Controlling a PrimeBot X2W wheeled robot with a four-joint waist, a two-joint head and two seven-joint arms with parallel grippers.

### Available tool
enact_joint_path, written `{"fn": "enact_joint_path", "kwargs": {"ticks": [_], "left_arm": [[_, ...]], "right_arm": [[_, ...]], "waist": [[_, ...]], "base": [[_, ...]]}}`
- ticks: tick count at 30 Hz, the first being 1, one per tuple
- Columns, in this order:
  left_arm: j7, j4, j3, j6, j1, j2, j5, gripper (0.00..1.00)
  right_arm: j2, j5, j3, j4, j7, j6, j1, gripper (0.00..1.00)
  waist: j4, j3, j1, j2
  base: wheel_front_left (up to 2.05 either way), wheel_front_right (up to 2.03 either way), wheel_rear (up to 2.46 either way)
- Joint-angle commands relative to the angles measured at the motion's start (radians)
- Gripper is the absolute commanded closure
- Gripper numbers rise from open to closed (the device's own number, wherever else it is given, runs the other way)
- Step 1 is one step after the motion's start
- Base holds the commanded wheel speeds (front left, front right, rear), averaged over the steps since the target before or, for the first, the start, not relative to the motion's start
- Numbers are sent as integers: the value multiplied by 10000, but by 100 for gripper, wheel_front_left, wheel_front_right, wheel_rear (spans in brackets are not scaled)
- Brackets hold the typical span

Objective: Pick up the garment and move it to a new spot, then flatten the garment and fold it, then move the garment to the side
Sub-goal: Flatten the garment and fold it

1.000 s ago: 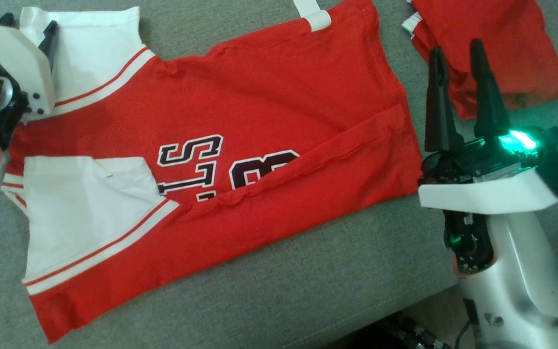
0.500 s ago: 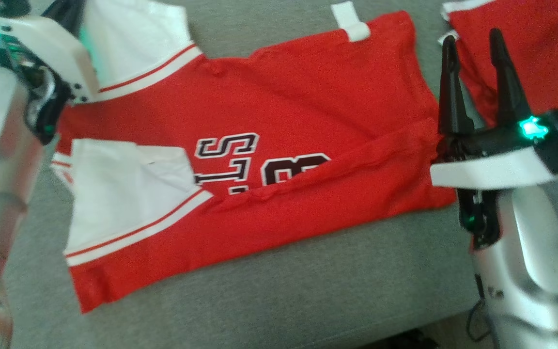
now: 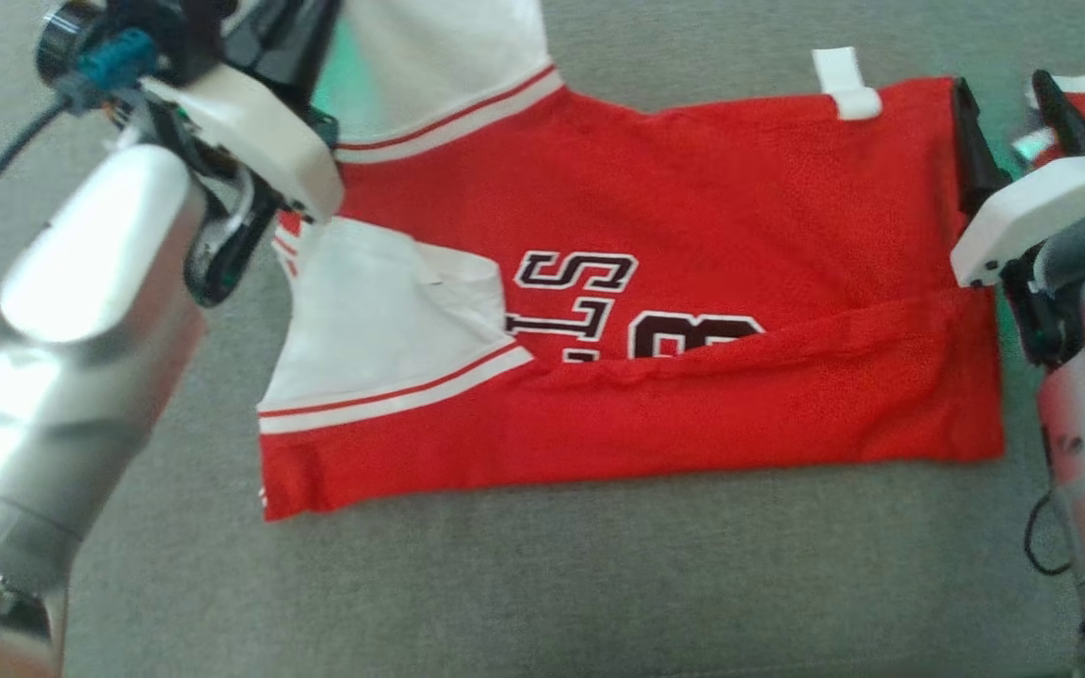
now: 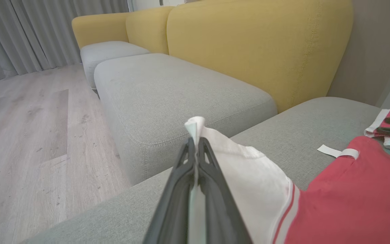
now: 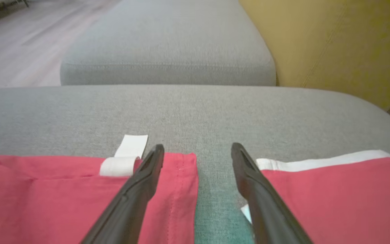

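While left tool [image 4: 195, 141] pinches garment [image 3: 740, 207] | right tool [image 5: 197, 146] agape

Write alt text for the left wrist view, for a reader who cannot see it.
The left gripper, jaws shut, pinches a white corner of the red and white garment, which lies on a grey sofa seat. Behind stand another grey seat cushion, a yellow backrest and a wooden floor.
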Motion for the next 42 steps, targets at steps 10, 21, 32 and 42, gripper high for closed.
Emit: {"fn": "enact_joint_path", "kwargs": {"ticks": [10, 21, 32, 42], "left_arm": [[749, -2556, 228, 653, 156, 826, -99, 100], [1338, -3230, 346, 1074, 170, 1197, -252, 100], [873, -2279, 891, 1450, -52, 1586, -290, 100], [-220, -523, 899, 1001, -1484, 1136, 216, 100]], "right_arm": [[-562, -367, 653, 2000, 260, -7, -1311, 0], [-731, 178, 2083, 3266, 106, -7, -2130, 100], [-437, 2364, 2440, 2761, -1443, -7, -2811, 100], [-556, 4398, 2878, 1952, -2161, -7, -3594, 100]], "waist": [[486, 390, 0, 0], [460, 563, 0, 0], [63, 367, 0, 0], [-152, 441, 0, 0]], "base": [[0, 0, 0], [0, 0, 0], [0, 0, 0], [0, 0, 0]]}}
